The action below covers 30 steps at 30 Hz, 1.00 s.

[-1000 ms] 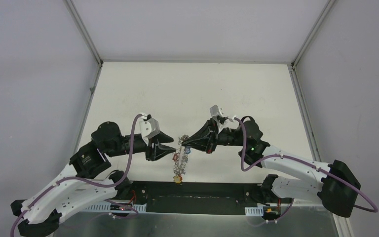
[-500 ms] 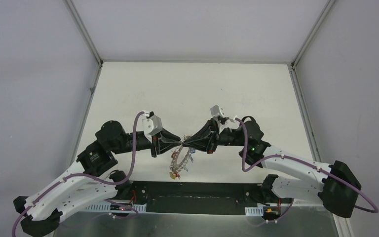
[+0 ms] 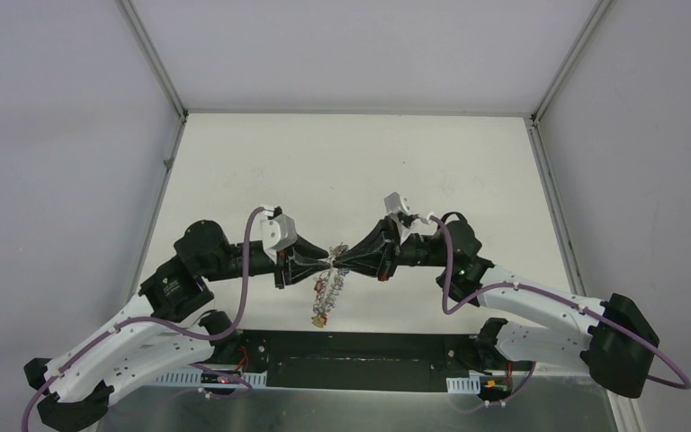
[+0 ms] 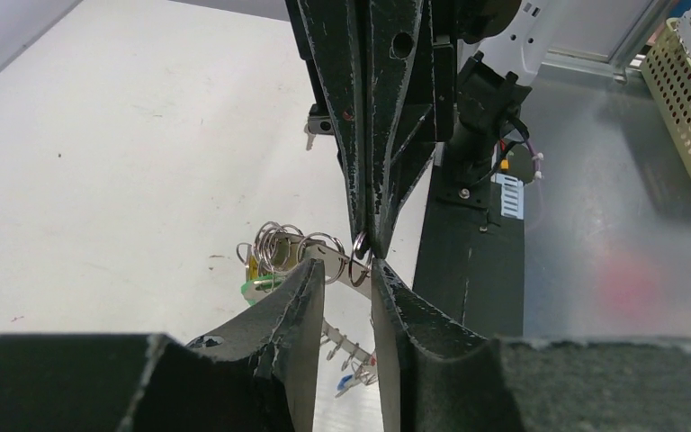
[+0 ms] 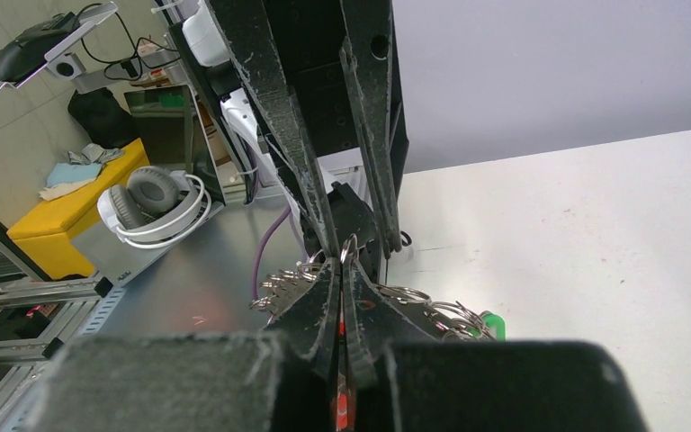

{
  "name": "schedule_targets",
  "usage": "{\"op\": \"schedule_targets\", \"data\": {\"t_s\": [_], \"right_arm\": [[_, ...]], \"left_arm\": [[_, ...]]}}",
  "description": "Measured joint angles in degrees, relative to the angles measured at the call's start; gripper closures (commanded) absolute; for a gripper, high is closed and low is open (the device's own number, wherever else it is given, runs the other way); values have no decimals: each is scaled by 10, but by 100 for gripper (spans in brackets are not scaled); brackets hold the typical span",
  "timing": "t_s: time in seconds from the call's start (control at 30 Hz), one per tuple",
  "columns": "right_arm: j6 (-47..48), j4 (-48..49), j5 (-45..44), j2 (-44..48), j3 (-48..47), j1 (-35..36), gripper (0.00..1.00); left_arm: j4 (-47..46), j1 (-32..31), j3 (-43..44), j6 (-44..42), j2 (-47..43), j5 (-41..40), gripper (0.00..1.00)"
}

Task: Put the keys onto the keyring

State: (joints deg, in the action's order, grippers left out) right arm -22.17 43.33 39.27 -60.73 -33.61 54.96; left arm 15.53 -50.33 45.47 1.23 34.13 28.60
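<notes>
Above bench (image 3: 351, 162): right hand (image 5: 342, 263) pinched tight on keyring (image 3: 327, 290), hanging it free; left hand (image 4: 345, 265) apart, straddling ring wire, likely to steady it.

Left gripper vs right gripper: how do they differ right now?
Jaws: the left gripper has its fingers parted with a visible gap, while the right gripper is pinched shut.
Load: the right gripper clamps a loop of the keyring, whose bunch hangs below. The left gripper has a bit of metal between its fingers but is not closed on it.
Shared: both meet tip to tip from opposite sides.
</notes>
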Motion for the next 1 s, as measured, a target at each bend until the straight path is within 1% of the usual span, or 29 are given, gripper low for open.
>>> {"op": "schedule_targets", "data": {"t_s": [0.27,0.57,0.73,0.9,1.0], "right_arm": [[1,0,0,0,0,0,100],[1,0,0,0,0,0,100],[1,0,0,0,0,0,100],[1,0,0,0,0,0,100],[1,0,0,0,0,0,100]], "left_arm": [[16,0,0,-15,-31,-2,76],[25,0,0,-19,-19,0,76],[25,0,0,-20,0,2,81],[24,0,0,-21,7,9,89],[24,0,0,-21,7,16,90]]}}
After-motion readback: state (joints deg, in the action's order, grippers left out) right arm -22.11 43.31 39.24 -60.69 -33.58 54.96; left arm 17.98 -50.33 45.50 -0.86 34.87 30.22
